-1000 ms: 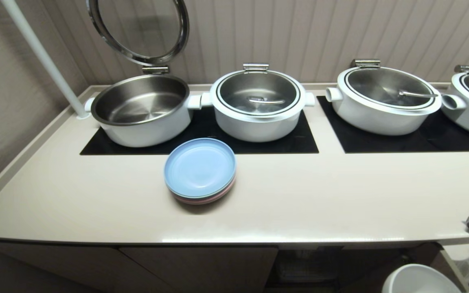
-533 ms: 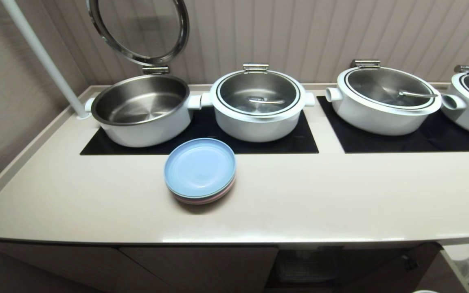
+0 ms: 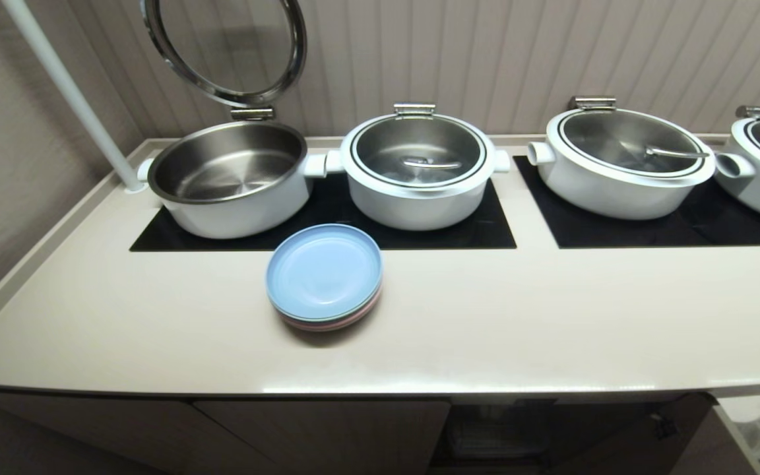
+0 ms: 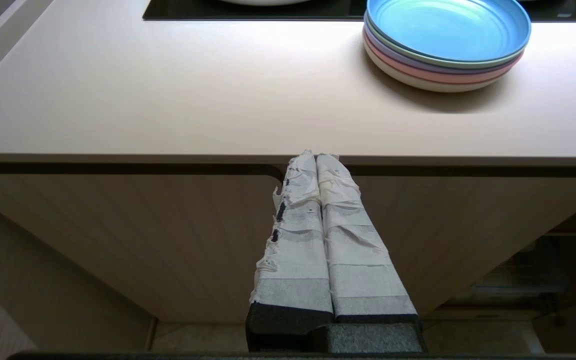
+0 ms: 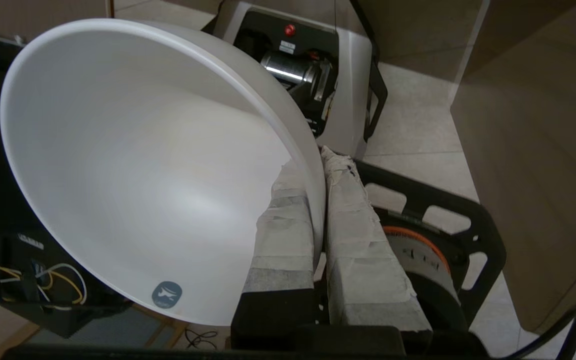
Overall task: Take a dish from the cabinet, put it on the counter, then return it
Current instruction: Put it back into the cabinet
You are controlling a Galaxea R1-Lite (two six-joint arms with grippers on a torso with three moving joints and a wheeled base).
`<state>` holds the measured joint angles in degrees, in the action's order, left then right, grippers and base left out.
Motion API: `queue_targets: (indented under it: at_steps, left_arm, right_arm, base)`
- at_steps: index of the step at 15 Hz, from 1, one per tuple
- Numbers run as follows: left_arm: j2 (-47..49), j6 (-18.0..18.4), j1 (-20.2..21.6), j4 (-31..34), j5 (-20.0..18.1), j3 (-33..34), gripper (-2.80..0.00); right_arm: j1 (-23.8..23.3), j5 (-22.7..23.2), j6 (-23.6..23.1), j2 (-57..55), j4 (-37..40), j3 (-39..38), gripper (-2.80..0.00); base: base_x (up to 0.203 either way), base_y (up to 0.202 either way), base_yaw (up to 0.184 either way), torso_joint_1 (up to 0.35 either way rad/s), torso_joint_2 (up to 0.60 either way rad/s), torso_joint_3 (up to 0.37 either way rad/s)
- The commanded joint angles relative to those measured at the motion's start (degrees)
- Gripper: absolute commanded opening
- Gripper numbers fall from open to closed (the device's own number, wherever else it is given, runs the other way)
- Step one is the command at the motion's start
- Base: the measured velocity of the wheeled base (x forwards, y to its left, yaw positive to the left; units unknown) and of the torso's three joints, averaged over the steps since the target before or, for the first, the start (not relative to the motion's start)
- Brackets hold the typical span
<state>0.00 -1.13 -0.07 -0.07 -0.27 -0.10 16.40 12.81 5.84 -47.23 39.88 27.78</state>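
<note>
The dish [image 5: 143, 175], a plain white bowl, shows only in the right wrist view. My right gripper [image 5: 318, 167] is shut on its rim, one taped finger inside and one outside, and holds it tilted above the floor and my own base. Neither the dish nor this gripper appears in the head view. The cream counter [image 3: 485, 330] runs across that view, with the cabinet [image 3: 320, 429] doors below its front edge. My left gripper [image 4: 313, 160] is shut and empty, parked in front of a cabinet door [image 4: 118, 240] just under the counter's edge [image 4: 168, 100].
A stack of plates in several colours, the top one pale blue, sits mid-counter. Behind it stand an open steel pot [image 3: 228, 178] and lidded pots [image 3: 419, 171] [image 3: 624, 161] on black hob panels. A dark cabinet opening [image 3: 499, 429] shows low right. A beige panel [image 5: 533, 150] stands beside the right gripper.
The dish and my right gripper, seen a second ago at the head view's lower right, have moved out of that view. The counter, the plates and the left arm are unchanged.
</note>
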Motion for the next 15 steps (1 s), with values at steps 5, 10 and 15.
queue_targets:
  at_steps: [5, 10, 15]
  left_arm:
    - [0.0, 0.0, 0.0, 0.0, 0.0, 0.0, -2.80]
    - [0.0, 0.0, 0.0, 0.0, 0.0, 0.0, -2.80]
    - [0.0, 0.0, 0.1, 0.0, 0.0, 0.0, -2.80]
  right_arm:
    - [1.2, 0.2, -1.7, 6.5, 6.0, -0.9, -2.80]
    - [1.2, 0.2, -5.2, 5.9, 6.1, -2.0, -2.80]
    - [1.2, -0.4, -6.9, 5.6, 7.5, -2.6, -2.80]
  base:
    - [0.000, 0.000, 0.000, 0.000, 0.00, 0.000]
    - [0.000, 0.000, 0.000, 0.000, 0.00, 0.000]
    - [0.000, 0.000, 0.000, 0.000, 0.00, 0.000]
